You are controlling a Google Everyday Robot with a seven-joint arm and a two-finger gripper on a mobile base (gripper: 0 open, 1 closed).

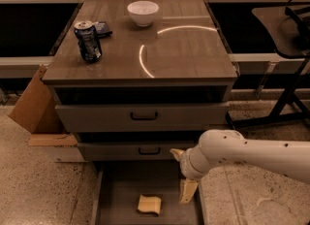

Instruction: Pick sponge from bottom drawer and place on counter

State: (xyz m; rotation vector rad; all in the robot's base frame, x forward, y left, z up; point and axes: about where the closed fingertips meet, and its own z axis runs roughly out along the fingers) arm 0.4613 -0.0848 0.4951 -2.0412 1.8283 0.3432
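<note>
The pale-yellow sponge (149, 204) lies on the grey floor of the pulled-out bottom drawer (121, 185), near its middle. My gripper (178, 176) hangs at the end of the white arm over the drawer's right side, just right of and slightly above the sponge. Its cream fingers (188, 191) are spread open with nothing between them and do not touch the sponge. The counter (189, 59) is the glossy wood-grain cabinet top above, crossed by a curved light reflection.
On the counter stand a white bowl (143, 12) at the back, a dark soda can (88, 41) at the left and a small dark packet (102, 28) behind it. Two upper drawers (143, 117) with black handles are closed. A cardboard box (34, 107) leans at the left; a black stand (290, 88) is at the right.
</note>
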